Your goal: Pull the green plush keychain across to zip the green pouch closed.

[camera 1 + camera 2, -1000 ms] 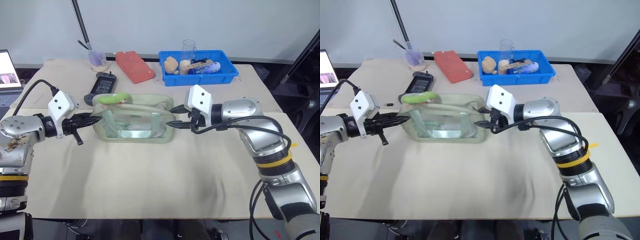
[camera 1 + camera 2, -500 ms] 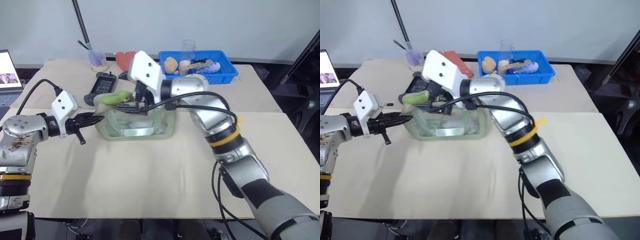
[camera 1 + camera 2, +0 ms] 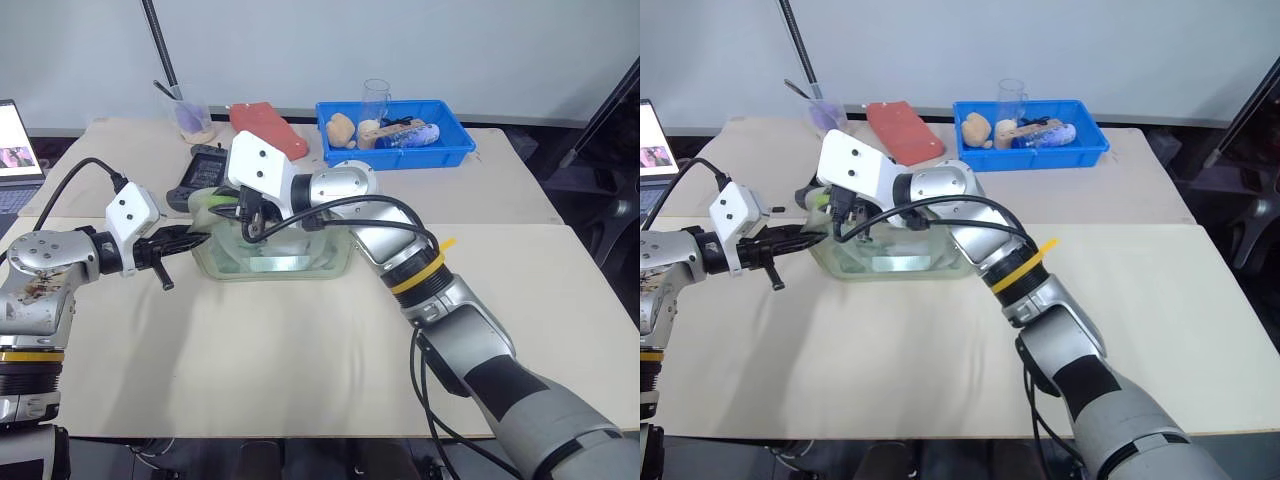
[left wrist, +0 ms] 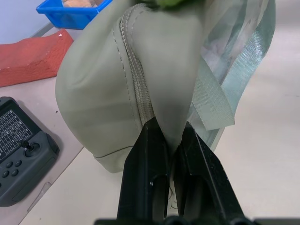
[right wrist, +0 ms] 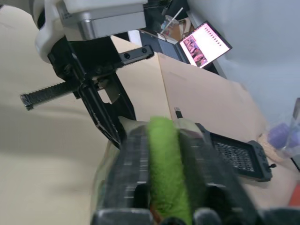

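Right gripper (image 5: 161, 187) clamped on green plush keychain (image 5: 165, 164); left gripper (image 4: 166, 140) pinching end fabric of green pouch (image 4: 117, 84).

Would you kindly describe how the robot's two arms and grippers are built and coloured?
Both arms are silver metal with black joints and loose black cables. The right arm wears a yellow band. Each wrist carries a white camera box, behind the left gripper and right gripper, both with two black fingers.

Beige table (image 3: 300, 350) setup: green pouch (image 3: 290, 255) sits left of center, a dark handheld controller (image 3: 205, 170) just behind it, red flat case (image 3: 268, 128), blue bin (image 3: 400, 150) and a plastic cup (image 3: 192, 120) along the far edge, laptop (image 3: 18, 140) at the far-left corner.
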